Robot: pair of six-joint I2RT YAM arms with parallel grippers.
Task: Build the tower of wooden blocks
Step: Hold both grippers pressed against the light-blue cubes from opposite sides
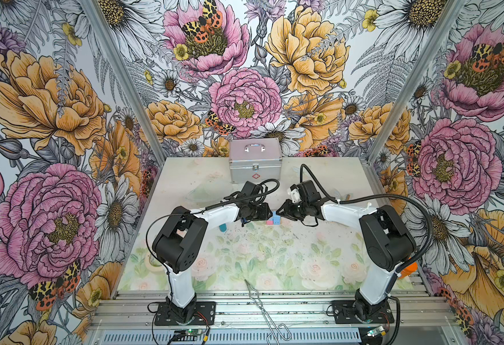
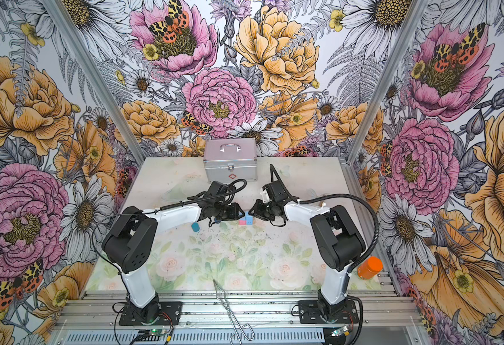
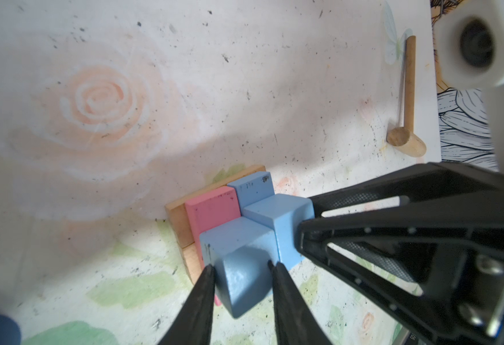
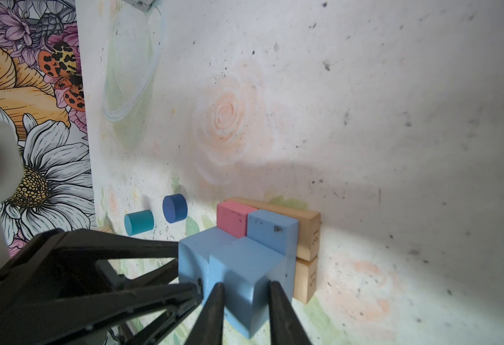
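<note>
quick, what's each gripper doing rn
Left gripper: shut on a light blue cube.
Right gripper: shut on the neighbouring light blue cube.

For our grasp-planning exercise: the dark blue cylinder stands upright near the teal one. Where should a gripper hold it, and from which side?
Probably from above, pinching opposite sides of the dark blue cylinder's curved wall. Lying on its side, its curved wall could roll or slip; the flat ends are parallel faces.
</note>
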